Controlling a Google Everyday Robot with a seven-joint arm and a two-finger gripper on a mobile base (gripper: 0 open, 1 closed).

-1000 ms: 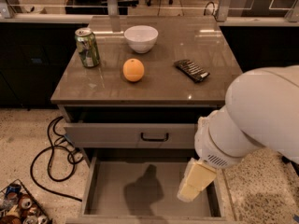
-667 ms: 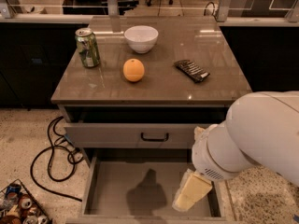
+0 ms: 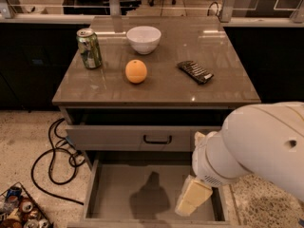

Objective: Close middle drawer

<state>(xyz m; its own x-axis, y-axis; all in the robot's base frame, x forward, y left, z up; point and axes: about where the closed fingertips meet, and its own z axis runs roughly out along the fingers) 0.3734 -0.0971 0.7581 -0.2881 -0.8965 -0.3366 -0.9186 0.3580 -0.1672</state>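
Note:
The middle drawer (image 3: 118,186) is pulled far out below the cabinet's upper drawer. I look down into its bare grey-beige inside, and its front lies at the bottom edge of the view with the handle hidden. My gripper (image 3: 192,199), a cream-coloured piece at the end of the big white arm (image 3: 256,146), hangs over the right part of the open drawer, near its front right corner. The arm hides the drawer's right side.
The upper drawer front (image 3: 114,137) with a black bar handle stands slightly out under the countertop. On top are a green can (image 3: 89,48), a white bowl (image 3: 143,38), an orange (image 3: 136,71) and a flat black object (image 3: 195,71). Black cables (image 3: 52,160) and a crate of cans (image 3: 19,210) lie on the floor at left.
My arm and gripper have moved a little down and to the left, toward the front of the open drawer. The drawers and countertop objects have not moved.

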